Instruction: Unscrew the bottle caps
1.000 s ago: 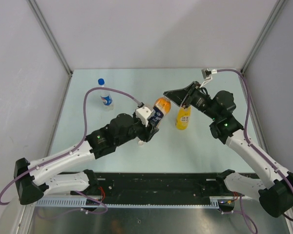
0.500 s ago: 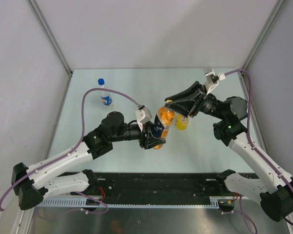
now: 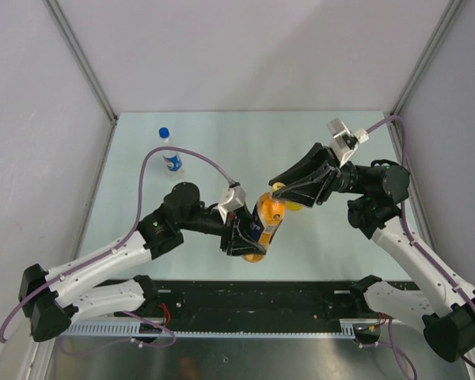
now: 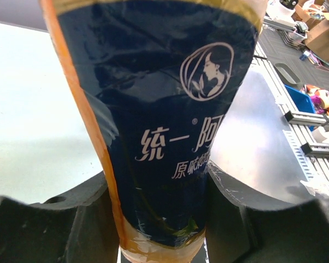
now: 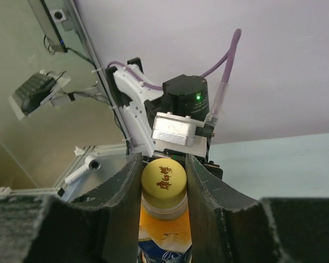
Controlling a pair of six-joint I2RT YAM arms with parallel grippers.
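Note:
The dark-labelled orange bottle (image 3: 261,229) hangs tilted above the table, and my left gripper (image 3: 249,239) is shut on its lower body. In the left wrist view the bottle (image 4: 153,137) fills the gap between the jaws of the left gripper (image 4: 162,219). My right gripper (image 3: 279,191) reaches in from the right. In its wrist view, the right gripper (image 5: 163,189) is shut on this bottle's yellow cap (image 5: 163,182). The clear water bottle (image 3: 171,161) with its blue cap (image 3: 164,133) stands upright at the back left. The tall yellow bottle (image 3: 292,207) is mostly hidden behind my right gripper.
Grey walls with metal corner posts (image 3: 79,59) enclose the table on three sides. A black rail (image 3: 253,297) and both arm bases run along the near edge. The left arm's purple cable (image 3: 182,152) loops close to the water bottle.
Both grippers have carried the dark-labelled bottle toward the near edge and tilted it further. The right gripper has stayed on the cap and its wrist has turned. The water bottle has not moved.

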